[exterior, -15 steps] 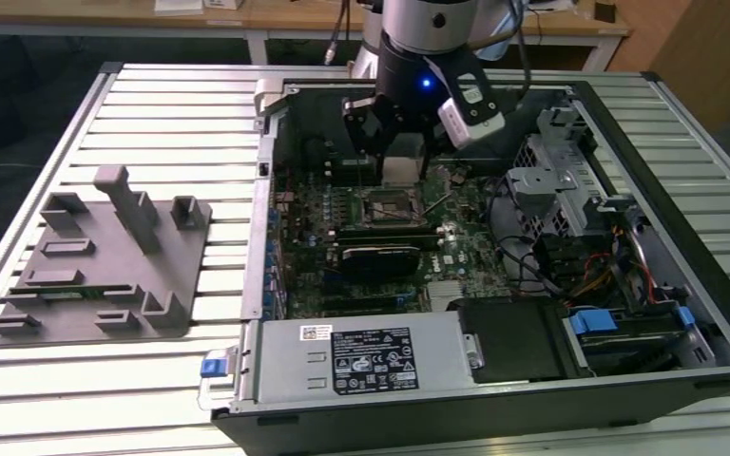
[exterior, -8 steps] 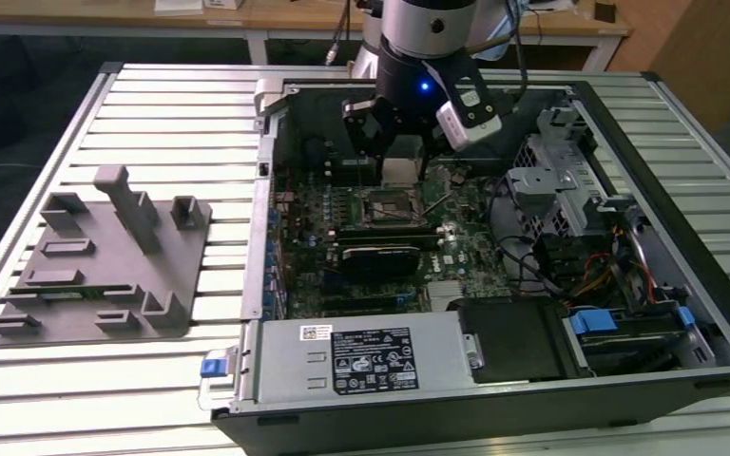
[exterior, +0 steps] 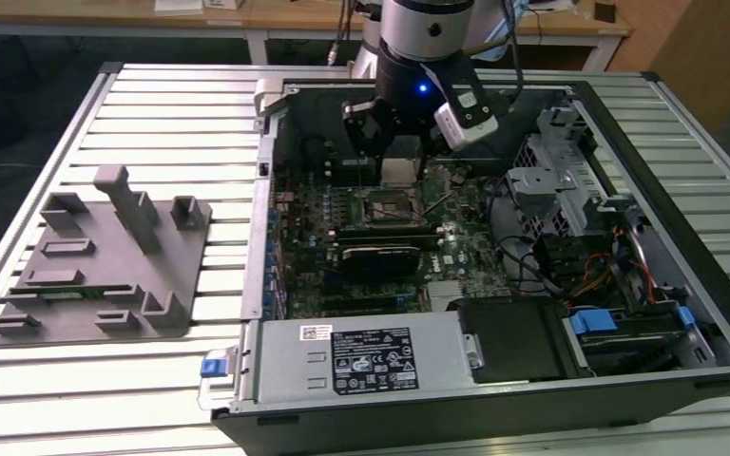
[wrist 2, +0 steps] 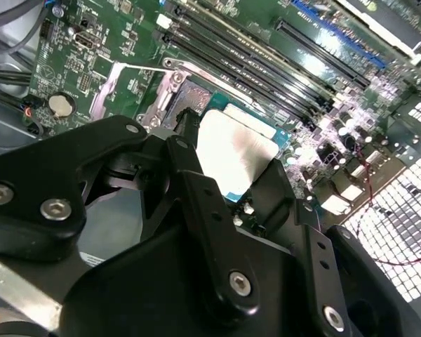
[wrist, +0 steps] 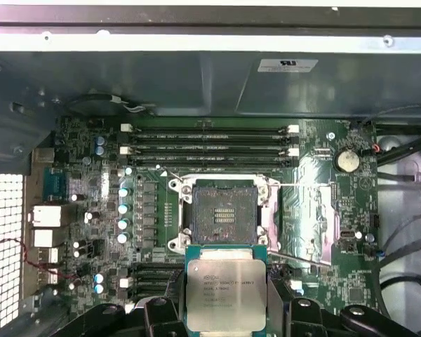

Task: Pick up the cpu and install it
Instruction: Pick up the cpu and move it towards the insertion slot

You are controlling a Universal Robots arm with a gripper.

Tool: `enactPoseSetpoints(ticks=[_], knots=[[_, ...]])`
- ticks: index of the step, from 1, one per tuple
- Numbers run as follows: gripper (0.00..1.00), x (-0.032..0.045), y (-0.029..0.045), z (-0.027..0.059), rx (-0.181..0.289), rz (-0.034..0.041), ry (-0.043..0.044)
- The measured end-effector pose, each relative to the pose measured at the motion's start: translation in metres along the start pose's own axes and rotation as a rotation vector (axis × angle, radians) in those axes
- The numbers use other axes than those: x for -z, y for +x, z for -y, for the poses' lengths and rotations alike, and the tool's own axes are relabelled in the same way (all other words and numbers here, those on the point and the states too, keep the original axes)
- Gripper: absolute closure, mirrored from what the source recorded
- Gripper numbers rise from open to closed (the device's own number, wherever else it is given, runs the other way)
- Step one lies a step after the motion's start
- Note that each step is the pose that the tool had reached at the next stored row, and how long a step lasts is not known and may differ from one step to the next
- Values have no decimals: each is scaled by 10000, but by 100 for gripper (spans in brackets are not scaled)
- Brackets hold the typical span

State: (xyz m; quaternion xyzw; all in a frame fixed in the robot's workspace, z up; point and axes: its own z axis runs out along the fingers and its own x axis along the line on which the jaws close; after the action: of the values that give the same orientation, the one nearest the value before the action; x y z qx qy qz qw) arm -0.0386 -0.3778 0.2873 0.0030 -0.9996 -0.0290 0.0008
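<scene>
Hand (wrist: pixel 226 312) gripping cpu (wrist: pixel 226 288), printed lettering on top, near socket (wrist: pixel 224 214)

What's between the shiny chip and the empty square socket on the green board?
Nothing. In the first wrist view the cpu reaches right up to the socket, with no other part in between.

The cpu (wrist: pixel 226 293) has a silvery-grey top plate with a green rim. The gripper (wrist 2: pixel 231 158) is black. The motherboard (wrist: pixel 91 140) is green, with black memory slots (wrist: pixel 210 133) and a dark socket (wrist: pixel 224 214) in a silver frame. The fixture tray (exterior: pixel 99 266), near the edge of the worktop (exterior: pixel 175 123) at the exterior view's left, is plain grey. The worktop is silver with parallel ribs.
</scene>
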Motion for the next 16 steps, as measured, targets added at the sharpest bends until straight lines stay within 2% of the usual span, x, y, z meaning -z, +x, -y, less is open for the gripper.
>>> enactPoseSetpoints(ticks=[8,16], knots=[[46,-78,-8,-50,82,-5,0],[46,-136,-9,-136,144,-8,-1]])
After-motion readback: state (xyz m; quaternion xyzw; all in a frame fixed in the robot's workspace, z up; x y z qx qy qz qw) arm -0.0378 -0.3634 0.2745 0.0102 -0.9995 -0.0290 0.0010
